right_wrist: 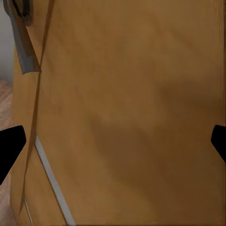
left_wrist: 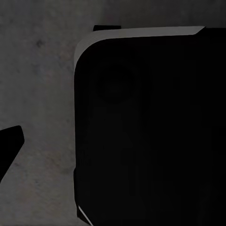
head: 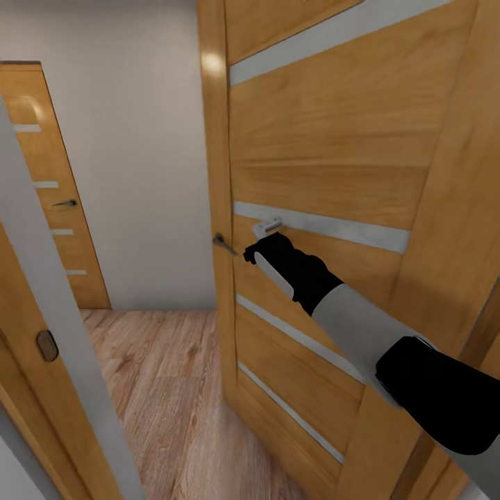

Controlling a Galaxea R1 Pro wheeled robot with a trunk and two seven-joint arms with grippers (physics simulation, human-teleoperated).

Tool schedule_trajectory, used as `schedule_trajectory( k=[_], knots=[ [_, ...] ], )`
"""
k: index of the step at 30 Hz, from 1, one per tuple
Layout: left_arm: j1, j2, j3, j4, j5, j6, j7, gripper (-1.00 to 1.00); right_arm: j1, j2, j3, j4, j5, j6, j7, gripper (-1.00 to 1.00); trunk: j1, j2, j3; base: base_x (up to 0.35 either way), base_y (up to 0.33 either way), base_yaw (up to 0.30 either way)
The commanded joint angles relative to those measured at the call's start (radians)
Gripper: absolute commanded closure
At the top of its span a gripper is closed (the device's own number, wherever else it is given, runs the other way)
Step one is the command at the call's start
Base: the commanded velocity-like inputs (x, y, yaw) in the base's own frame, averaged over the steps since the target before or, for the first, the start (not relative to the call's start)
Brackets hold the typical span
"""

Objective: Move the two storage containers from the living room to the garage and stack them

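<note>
Wooden door [head: 333, 173] right, ajar; right arm reaching at it, right gripper [head: 267, 229] near the lever handle [head: 223, 244], fingers spread wide, holding nothing. Wood plank floor [head: 160, 389], pale wall [head: 139, 139], second door [head: 52, 187] far left. Left claw: can't tell. Containers not in sight; judging thin-walled, light — grip by rim.

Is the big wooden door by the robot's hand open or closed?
Open. The wooden door stands swung out, its edge and handle facing the camera, with the hallway floor showing past it.
</note>
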Motion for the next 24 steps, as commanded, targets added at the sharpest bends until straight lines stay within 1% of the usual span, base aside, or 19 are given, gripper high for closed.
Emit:
schedule_trajectory(
  k=[1,6,10,13,19,24],
  knots=[
    [0.0,0.0,0.001,0.0,0.002,-0.003,0.0,-1.0,-0.001,0.0,0.003,0.06,0.025,0.01,-0.021,-1.0,0.0,-0.001,-0.001,0.0,0.0,0.0],
    [0.0,0.0,0.001,0.0,0.002,-0.003,0.001,-1.0,-0.001,0.0,0.004,0.101,0.025,-0.001,-0.034,-1.0,0.0,-0.001,-0.001,0.0,0.0,0.0],
    [0.0,0.0,0.002,0.0,0.002,-0.003,0.001,-1.0,-0.001,0.0,0.005,0.111,0.026,-0.007,-0.036,-1.0,0.0,-0.001,-0.001,0.01,0.0,0.0],
    [0.0,0.0,0.001,0.0,0.002,-0.003,0.001,-1.0,-0.001,0.0,0.004,0.112,0.025,-0.007,-0.036,-1.0,0.0,-0.001,-0.001,0.177,0.0,0.0],
    [0.0,0.0,0.001,0.0,0.002,-0.003,0.0,-1.0,-0.001,0.0,0.003,0.105,0.026,-0.007,-0.036,-1.0,0.0,-0.001,-0.001,0.285,0.0,0.0],
    [0.0,0.0,0.001,0.0,0.002,-0.003,0.0,-1.0,-0.001,0.0,0.003,0.103,0.027,-0.006,-0.036,-1.0,0.0,-0.001,-0.001,0.066,0.0,0.0]
  ],
)
